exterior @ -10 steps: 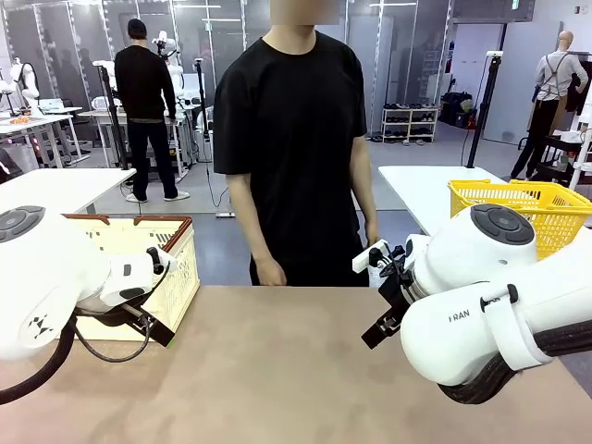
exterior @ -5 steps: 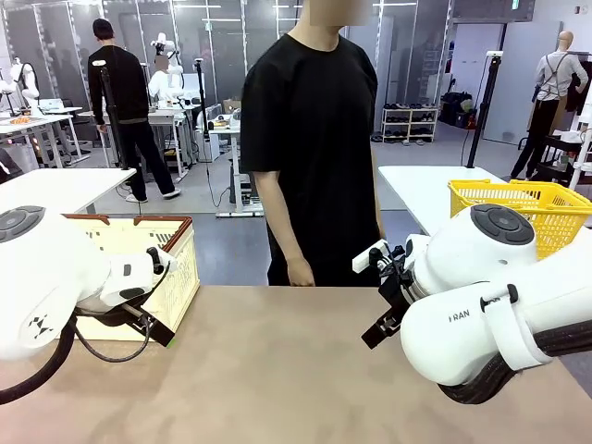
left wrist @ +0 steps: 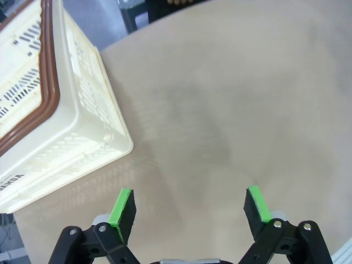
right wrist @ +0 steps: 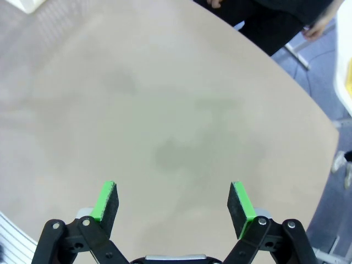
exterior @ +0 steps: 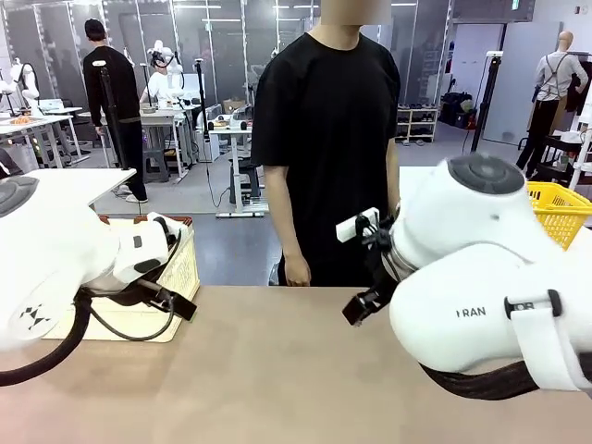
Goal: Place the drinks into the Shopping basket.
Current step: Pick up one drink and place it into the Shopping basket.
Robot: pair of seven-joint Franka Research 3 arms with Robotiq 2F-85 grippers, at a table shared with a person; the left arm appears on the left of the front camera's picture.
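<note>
On the left side of the table [exterior: 277, 370] the basket [exterior: 180, 273] is set upright, mouth upward, just beside the left gripper [left wrist: 190, 203]. That gripper is held spread with nothing in it and is judged the nearer one for any drop. The basket's long axis cannot be told. The right gripper [right wrist: 174, 201] is likewise spread and empty over bare table. Which way the cans lie from either gripper cannot be told.
</note>
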